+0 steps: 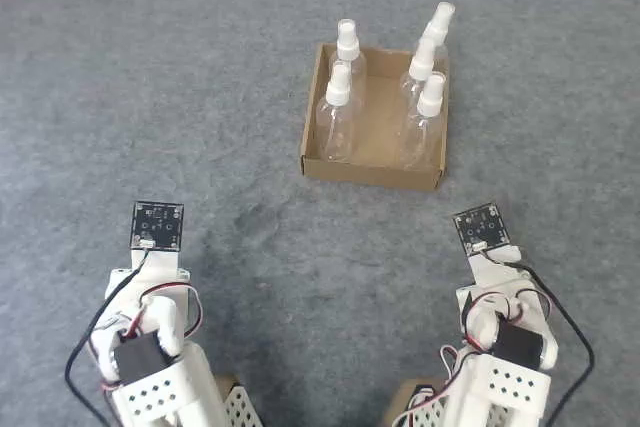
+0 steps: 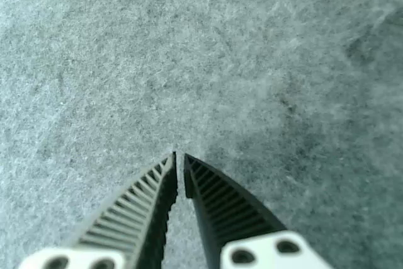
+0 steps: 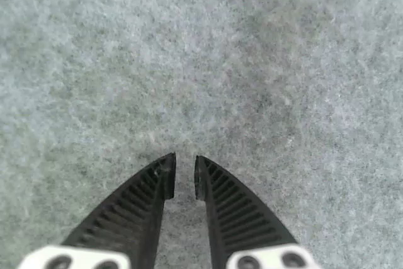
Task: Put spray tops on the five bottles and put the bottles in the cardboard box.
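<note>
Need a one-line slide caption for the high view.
Five clear plastic bottles with white spray tops stand in the brown cardboard box on a grey fabric surface.

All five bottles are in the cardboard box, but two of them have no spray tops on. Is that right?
Not quite. The high view shows a white spray top on every one of the five bottles; none is bare. The rest stands: all five bottles are in the cardboard box.
</note>
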Available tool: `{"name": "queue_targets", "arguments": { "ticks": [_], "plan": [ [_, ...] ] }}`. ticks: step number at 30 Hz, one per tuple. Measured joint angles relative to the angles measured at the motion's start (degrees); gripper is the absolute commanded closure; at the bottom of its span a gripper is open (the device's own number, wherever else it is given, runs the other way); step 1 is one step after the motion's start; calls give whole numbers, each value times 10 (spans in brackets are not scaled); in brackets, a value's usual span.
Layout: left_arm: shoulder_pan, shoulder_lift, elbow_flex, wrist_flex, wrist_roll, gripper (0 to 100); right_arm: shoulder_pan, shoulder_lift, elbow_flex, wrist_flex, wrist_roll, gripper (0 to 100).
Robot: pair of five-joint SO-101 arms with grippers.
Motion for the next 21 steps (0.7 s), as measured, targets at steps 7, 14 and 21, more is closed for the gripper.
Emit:
{"name": "queue_targets", "arguments": {
  "ticks": [7, 14, 21],
  "plan": [
    [-27, 0, 0, 0, 0, 988, 0, 0, 0, 0, 0, 978],
    [-83, 0, 0, 0, -1, 988, 0, 0, 0, 0, 0, 978],
    [-82, 0, 0, 0, -1, 988, 0, 0, 0, 0, 0, 978]
  ]
}}
